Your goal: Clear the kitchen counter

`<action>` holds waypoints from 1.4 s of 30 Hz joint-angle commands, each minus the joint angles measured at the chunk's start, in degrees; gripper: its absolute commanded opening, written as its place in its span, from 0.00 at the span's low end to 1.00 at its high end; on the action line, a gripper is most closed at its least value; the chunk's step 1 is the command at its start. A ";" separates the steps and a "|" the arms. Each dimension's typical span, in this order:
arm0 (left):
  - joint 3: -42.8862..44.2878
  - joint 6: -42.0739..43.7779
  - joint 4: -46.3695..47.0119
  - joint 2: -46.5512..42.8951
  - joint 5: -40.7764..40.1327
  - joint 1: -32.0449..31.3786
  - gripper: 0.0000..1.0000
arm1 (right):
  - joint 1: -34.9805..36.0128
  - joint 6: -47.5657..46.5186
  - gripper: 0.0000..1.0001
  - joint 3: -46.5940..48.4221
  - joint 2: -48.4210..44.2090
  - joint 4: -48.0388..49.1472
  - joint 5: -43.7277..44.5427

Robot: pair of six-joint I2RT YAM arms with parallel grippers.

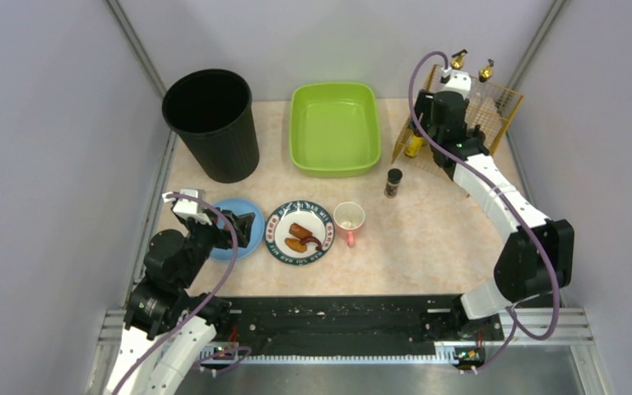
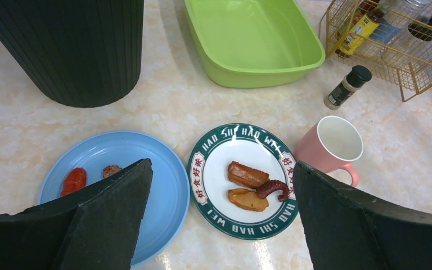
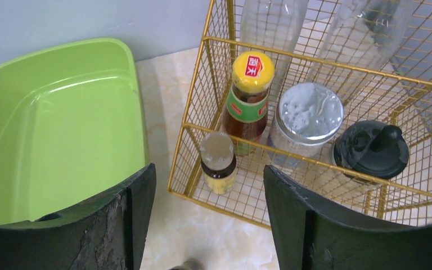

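Observation:
The kitchen counter [image 1: 428,239] is a beige speckled top. On it stand a blue plate [image 2: 118,152] with small food bits, a green-rimmed white plate [image 2: 259,157] with three food pieces, a pink cup [image 2: 332,143] and a black-capped spice jar [image 2: 346,87]. My left gripper [image 2: 220,163] hangs open over the blue plate, holding nothing. At the back right, my right gripper [image 3: 209,167] is open and empty in front of the gold wire rack [image 3: 202,101]. A small yellow bottle [image 3: 218,163] stands inside the rack, just beyond its fingertips.
A lime-green tub [image 1: 335,169] sits at the back centre, with a tall black bin [image 1: 212,123] to its left. The rack holds several bottles and jars. Grey walls close in both sides, and a black rail [image 1: 337,317] runs along the near edge.

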 commanded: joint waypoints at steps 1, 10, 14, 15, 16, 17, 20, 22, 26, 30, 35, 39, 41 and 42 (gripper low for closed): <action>-0.06 0.65 1.82 -0.46 0.22 -0.11 0.99 | 2.47 0.95 0.70 -3.23 -5.46 1.14 0.43; -0.10 0.59 1.82 -0.97 0.39 -0.12 0.99 | 8.63 1.59 0.84 -8.76 -11.29 0.66 0.10; -0.03 0.59 1.82 -1.14 0.39 -0.10 0.99 | 11.59 1.50 0.88 -9.42 -11.34 -0.52 0.69; -0.02 0.59 1.82 -1.14 0.44 -0.10 0.99 | 12.13 1.47 0.88 -9.76 -11.24 -0.44 0.64; -0.02 0.59 1.82 -1.18 0.35 -0.05 0.99 | 12.50 1.56 0.89 -10.14 -11.01 -0.44 0.69; -0.10 0.55 1.87 -1.25 0.33 -0.08 0.99 | 12.77 1.59 0.89 -10.42 -10.52 -0.46 0.72; -0.10 0.50 1.91 -1.27 0.39 -0.12 0.99 | 13.45 2.02 0.90 -11.55 -9.14 -0.55 0.66; -0.10 0.50 1.86 -1.26 0.46 -0.06 0.99 | 13.74 2.36 0.90 -12.03 -8.08 -0.62 0.68; -0.13 0.51 1.98 -1.24 0.61 -0.08 0.99 | 13.82 2.60 0.93 -13.15 -6.76 -0.49 0.67; -0.11 0.57 1.99 -0.87 0.69 -0.08 0.99 | 13.88 3.09 0.97 -13.71 -5.29 -0.29 0.57; -0.07 0.59 1.97 -0.60 0.73 -0.12 0.99 | 13.88 3.85 0.98 -13.99 -2.68 -0.76 0.84; -0.11 0.59 1.91 -0.71 0.68 -0.12 0.99 | 13.92 3.91 0.98 -14.30 -1.10 -0.74 1.26; -0.07 0.61 1.90 -0.79 0.73 -0.12 0.99 | 13.85 3.88 0.98 -14.61 -0.41 -0.32 1.56; -0.06 0.59 1.88 -0.78 0.74 -0.08 0.99 | 13.89 3.87 0.98 -14.64 0.00 -0.22 1.65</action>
